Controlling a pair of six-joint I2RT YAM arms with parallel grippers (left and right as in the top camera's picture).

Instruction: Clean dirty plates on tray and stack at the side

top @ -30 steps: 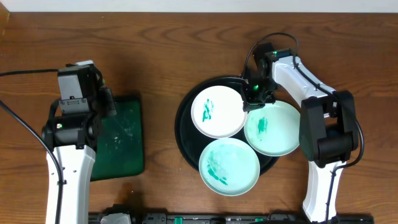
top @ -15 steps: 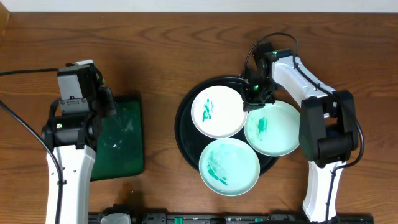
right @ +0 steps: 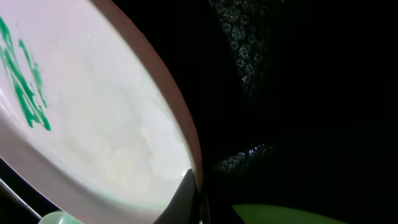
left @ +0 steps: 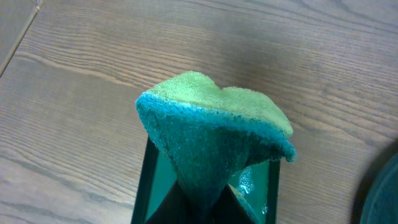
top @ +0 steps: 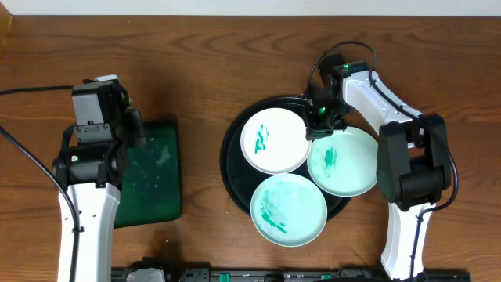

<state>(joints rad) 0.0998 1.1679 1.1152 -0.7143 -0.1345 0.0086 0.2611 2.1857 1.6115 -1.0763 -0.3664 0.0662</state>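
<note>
No motion vs. earlier. 3 smeared round white plates on round black tray, none stacked. L claw pinches green sponge; R claw closed.

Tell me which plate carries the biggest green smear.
The front plate, lowest in the overhead view: green spreads over much of its surface. The rear-left plate and the right plate each show only one small streak.
</note>
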